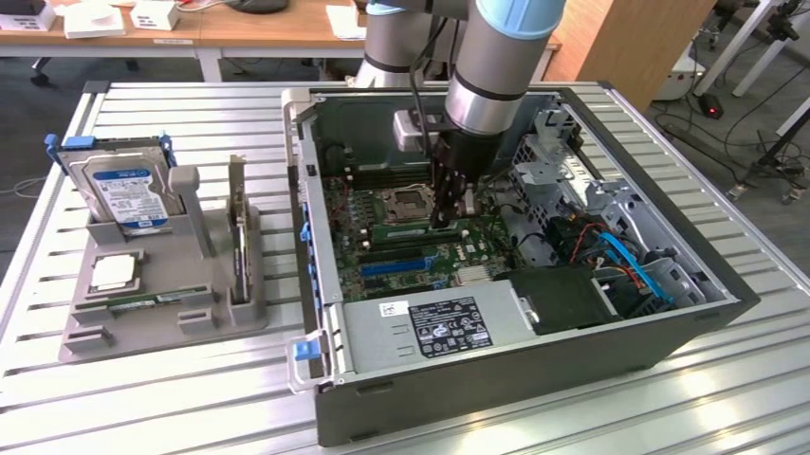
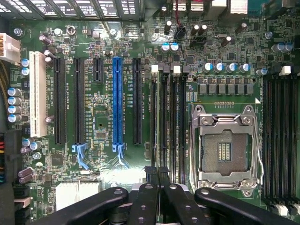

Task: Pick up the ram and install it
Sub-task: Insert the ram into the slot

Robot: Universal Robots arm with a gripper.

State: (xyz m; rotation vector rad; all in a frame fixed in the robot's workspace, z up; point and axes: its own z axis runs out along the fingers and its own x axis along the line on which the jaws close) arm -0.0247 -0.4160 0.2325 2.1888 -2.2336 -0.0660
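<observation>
The main risk is a misaligned seat. If the ram [image 1: 437,226] meets the memory slots [image 2: 173,117] slightly off their line or tilted, its lower edge could catch on a slot wall and stop short of going home. It could also twist in the grip and scrape the motherboard [image 2: 103,117]. The slots run tightly side by side next to the CPU socket [image 2: 224,147], so a small sideways error could land it in the wrong one. A notch facing the wrong way would block it outright.

The gripper [image 1: 443,216] hangs inside the open computer case [image 1: 506,379], which covers the half of the table [image 1: 165,398] toward the exterior view's right. It points straight down over the middle of the board. Its fingers [image 2: 145,197] are drawn almost fully together. They appear to pinch the ram edge-on, and the stick shows as a long green board reaching out past the fingertips. The ram therefore sits at the fingertips just above the slots by the socket, well away from the case walls
</observation>
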